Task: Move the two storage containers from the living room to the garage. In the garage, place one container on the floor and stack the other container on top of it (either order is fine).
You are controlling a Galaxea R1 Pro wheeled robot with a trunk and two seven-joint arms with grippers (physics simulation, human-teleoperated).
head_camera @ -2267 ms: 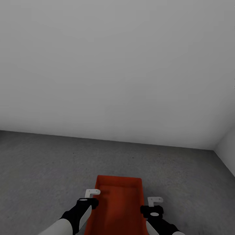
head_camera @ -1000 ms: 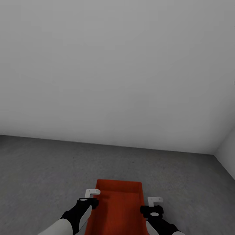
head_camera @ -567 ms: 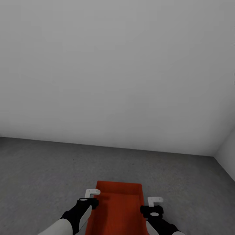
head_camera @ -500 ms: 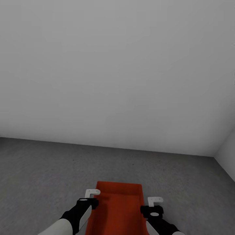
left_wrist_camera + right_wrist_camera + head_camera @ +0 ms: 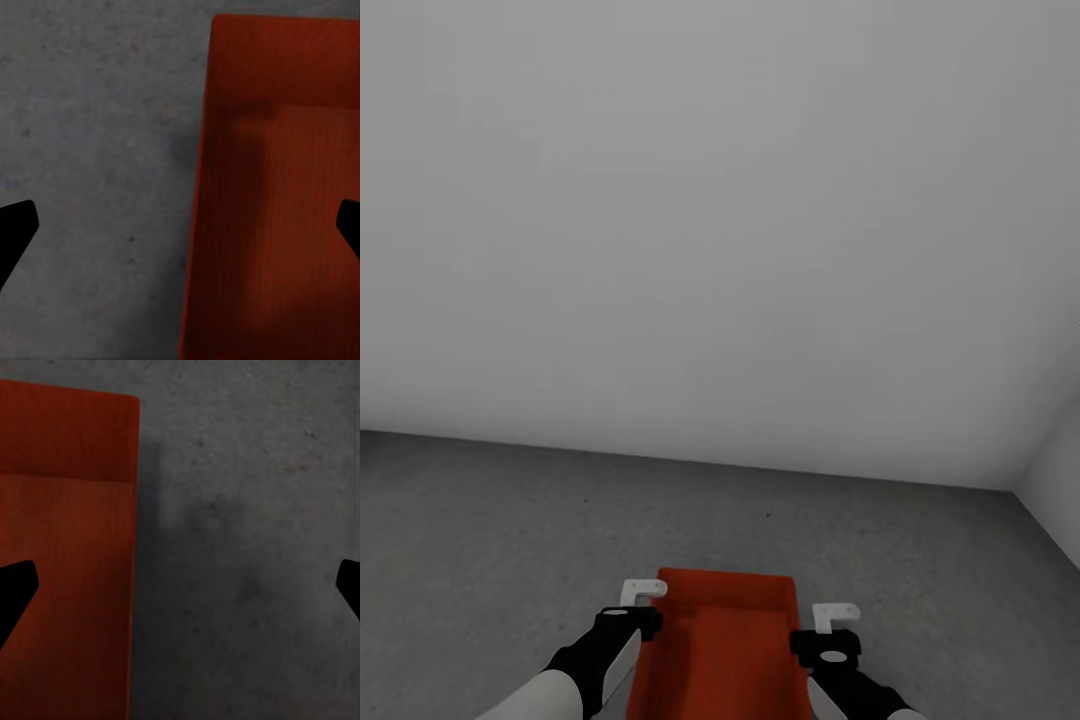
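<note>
- Orange-red ribbed lidless storage bin (image 5: 725,640) sits low and centred between the two arms in the head view, over the mottled dark grey concrete floor (image 5: 490,520); plain white wall (image 5: 720,220) ahead, so this reads as the garage.
- One bin shows; can't tell whether it rests on the floor or hangs just above it, though a shadow lies on the concrete along its side in both wrist views.
- Left claw (image 5: 180,225): fingertips spread wide, one over bare floor, one over the bin's inside, straddling the bin's long wall (image 5: 196,187). Open, not gripping.
- Right claw (image 5: 180,585): same, spread wide across the bin's other long wall (image 5: 135,547), tips clear of it. Open, holding nothing.
- Judgement: first container set-down step, stacking not yet done.
- Risks:
  - A fingertip inside the bin could catch the thin flared wall when the arm pulls off, dragging or tipping the bin.
  - If the bin is not yet fully down, open claws mean it drops and could skid.
  - Base moving off with the arms this low could knock the bin away.
  - Bin near the robot's own base: the second one has to land square on it, and a skewed bottom bin would make the stack slip.
</note>
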